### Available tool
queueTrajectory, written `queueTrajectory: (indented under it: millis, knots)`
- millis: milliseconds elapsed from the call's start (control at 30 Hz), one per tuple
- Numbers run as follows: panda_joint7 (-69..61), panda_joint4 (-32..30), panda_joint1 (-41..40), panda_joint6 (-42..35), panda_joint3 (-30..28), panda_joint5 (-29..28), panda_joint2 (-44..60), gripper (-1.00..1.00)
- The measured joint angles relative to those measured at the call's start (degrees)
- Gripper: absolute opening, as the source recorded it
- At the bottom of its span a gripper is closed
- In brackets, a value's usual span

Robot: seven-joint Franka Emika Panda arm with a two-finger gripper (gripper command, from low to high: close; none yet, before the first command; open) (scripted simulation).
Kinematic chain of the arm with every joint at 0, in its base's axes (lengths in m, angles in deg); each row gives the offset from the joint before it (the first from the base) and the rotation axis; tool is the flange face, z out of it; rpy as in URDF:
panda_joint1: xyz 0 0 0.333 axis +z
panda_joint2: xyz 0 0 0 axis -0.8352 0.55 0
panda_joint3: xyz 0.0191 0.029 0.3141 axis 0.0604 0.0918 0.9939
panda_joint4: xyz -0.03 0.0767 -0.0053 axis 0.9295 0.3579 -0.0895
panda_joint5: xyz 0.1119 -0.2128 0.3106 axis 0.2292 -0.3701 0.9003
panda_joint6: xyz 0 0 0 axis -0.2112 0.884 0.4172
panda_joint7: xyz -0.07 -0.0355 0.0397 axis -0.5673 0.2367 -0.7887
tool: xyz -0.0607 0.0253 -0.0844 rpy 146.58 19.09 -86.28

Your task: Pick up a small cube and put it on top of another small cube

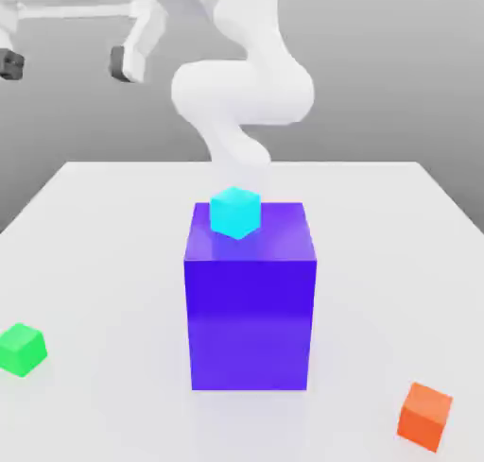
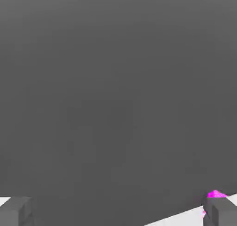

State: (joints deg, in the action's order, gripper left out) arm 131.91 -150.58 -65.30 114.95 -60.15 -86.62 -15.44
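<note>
White table (image 1: 113, 224), blue block (image 1: 250, 309) amid cubes.

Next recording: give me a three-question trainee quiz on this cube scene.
1. True or false: the cyan cube sits on the table.
2. Which small cube lies toward the exterior view's left? A) green B) orange C) cyan
3. Fill in: the pincer is ___ and holds nothing.

Key: 1 false, it rests on the big blue block. 2 A, the green cube; the orange cube lies right. 3 open.
</note>
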Motion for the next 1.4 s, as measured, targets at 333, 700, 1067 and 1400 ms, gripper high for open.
queueTrajectory:
  millis: [333, 700, 1067, 1400]
  knots:
    - [0.5, 5.8, -5.8, 2.8, -3.1, 4.1, 20.9, 0.0]
    - [-0.3, 12.2, -13.0, 7.2, -3.7, 10.3, 44.1, 0.0]
    - [-0.9, 13.2, -13.7, 9.7, -3.1, 11.3, 48.0, -1.0]
    - [-2.4, -2.6, -14.7, 8.4, -8.2, 8.3, 31.0, -1.0]
